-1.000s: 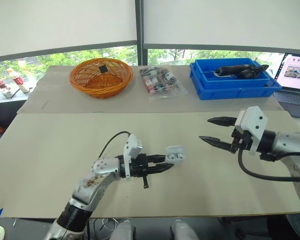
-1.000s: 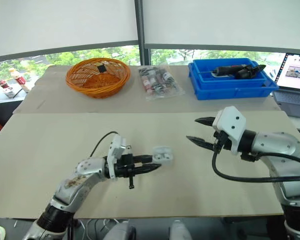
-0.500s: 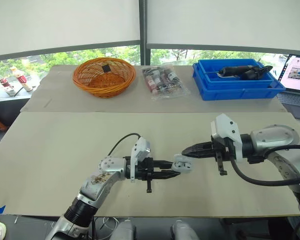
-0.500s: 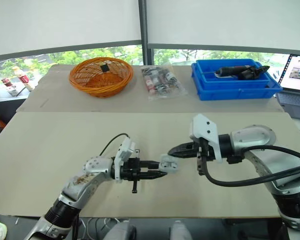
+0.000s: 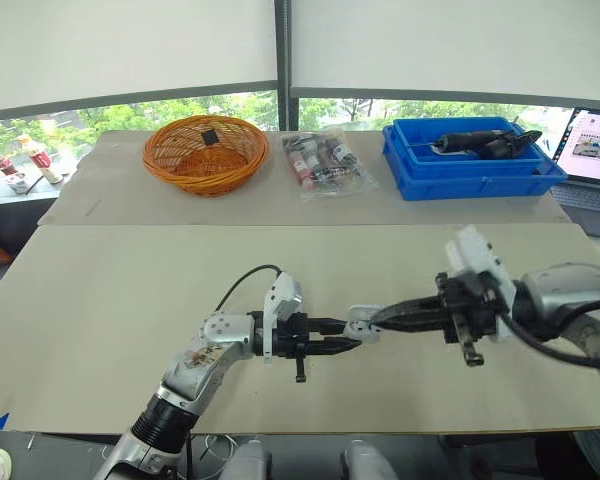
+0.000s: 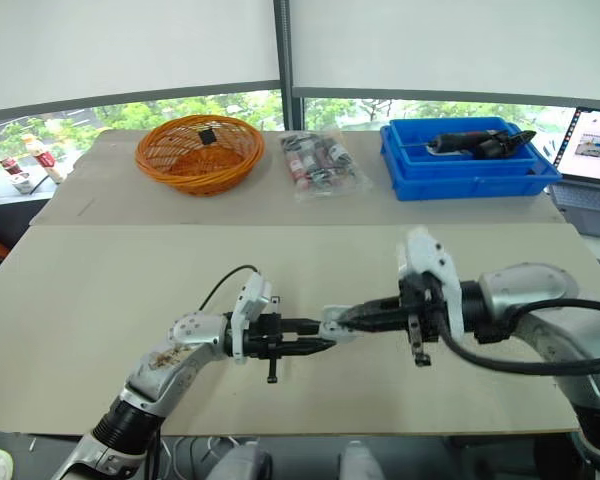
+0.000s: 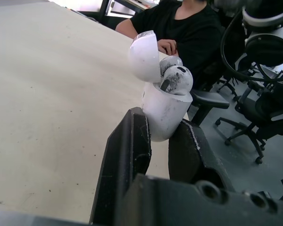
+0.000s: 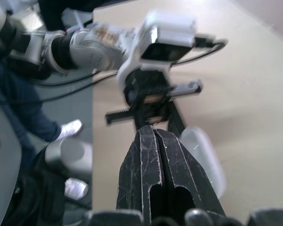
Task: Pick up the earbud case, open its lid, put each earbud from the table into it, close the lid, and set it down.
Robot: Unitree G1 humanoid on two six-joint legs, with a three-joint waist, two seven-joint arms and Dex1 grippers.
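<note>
Left end effector (image 7: 160, 120), clamped on the lower body of the white earbud case (image 7: 164, 108), one black finger on each side, so that the case sits upright at the fingertips and is carried by them rather than lying on the bench (image 5: 130, 290). The lid (image 7: 145, 55) is swung back on its hinge, and the rounded heads of two earbuds (image 7: 176, 79) show in the open mouth. Right end effector (image 8: 154, 132), its two fingers pressed together with nothing visible between them, points straight at the left one; its tips meet the case on the side away from the left fingers, though whether they touch the lid or the body cannot be told. Well beyond both end effectors, along the far part of the bench, stand an orange wicker basket (image 5: 202, 152), a clear bag of packets (image 5: 325, 165) and a blue bin (image 5: 460, 185), with a laptop (image 5: 595, 145) past the bin. A seated person (image 7: 188, 28) in a black top appears past the case in the left wrist view.
</note>
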